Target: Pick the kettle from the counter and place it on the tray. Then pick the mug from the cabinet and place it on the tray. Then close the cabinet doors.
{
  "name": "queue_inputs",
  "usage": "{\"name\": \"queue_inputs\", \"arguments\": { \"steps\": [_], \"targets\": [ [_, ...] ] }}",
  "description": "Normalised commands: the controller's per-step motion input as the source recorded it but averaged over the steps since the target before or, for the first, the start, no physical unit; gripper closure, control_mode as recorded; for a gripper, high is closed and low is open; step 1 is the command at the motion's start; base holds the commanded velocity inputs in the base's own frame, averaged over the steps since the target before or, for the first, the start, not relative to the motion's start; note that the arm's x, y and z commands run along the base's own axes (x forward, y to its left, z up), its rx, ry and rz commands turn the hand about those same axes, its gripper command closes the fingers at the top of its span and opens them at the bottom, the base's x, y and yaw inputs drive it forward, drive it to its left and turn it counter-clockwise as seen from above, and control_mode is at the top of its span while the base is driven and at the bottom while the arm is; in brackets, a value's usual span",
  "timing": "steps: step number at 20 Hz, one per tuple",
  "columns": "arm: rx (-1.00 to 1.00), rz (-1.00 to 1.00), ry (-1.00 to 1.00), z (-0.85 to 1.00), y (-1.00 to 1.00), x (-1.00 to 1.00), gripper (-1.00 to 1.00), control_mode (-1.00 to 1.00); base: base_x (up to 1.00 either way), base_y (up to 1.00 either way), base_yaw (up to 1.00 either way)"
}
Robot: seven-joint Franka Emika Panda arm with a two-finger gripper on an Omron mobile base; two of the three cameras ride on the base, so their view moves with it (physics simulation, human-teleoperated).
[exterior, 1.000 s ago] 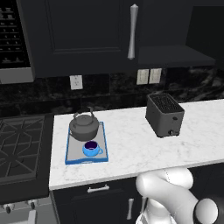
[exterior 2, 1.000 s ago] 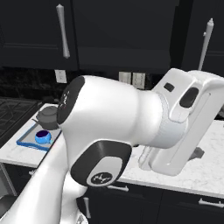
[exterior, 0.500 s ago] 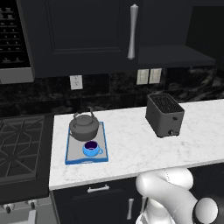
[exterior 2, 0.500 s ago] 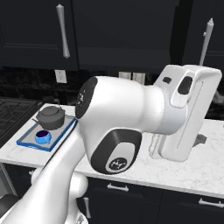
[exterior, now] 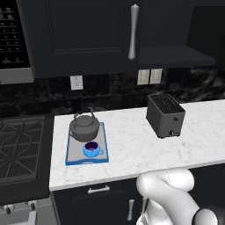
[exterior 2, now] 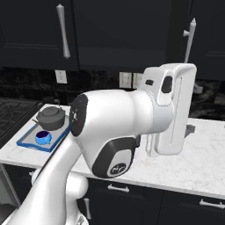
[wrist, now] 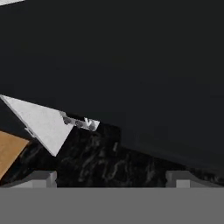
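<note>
The dark grey kettle (exterior: 83, 126) (exterior 2: 51, 117) and the small blue mug (exterior: 91, 149) (exterior 2: 42, 137) both sit on the blue-rimmed tray (exterior: 86, 161) (exterior 2: 26, 143) at the left end of the white counter (exterior: 132, 149). The left cabinet door (exterior: 88, 35) is shut. To its right the cabinet shelf (exterior: 176, 56) lies bare to view, and the right door (exterior 2: 206, 39) stands swung out. My gripper (wrist: 111, 177) is open with nothing between its fingers. It faces a black panel and the dark backsplash. In the right base view my raised hand stands upright over the counter's right part.
A black toaster (exterior: 166, 116) stands on the counter right of the tray. A gas stove (exterior: 19, 145) adjoins the counter on the left, with a black oven front (exterior: 13, 39) above it. Wall outlets (exterior: 148, 76) sit on the backsplash.
My arm has swung: the elbow moved right and the hand turned upright, shifting slightly left. Kettle, mug and tray have not moved.
</note>
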Motion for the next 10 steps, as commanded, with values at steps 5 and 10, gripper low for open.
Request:
{"name": "queue_inputs", "arguments": {
  "steps": [5, 10],
  "targets": [
    [-0.14, 0.2, 0.0, 0.0, 0.41, 0.1, -1.0, -1.0, 0.0, 0.0, 0.0],
    [-0.1, 0.26, 0.0, 0.04, 0.44, 0.22, -1.0, -1.0, 0.0, 0.0, 0.0]
  ]
}}
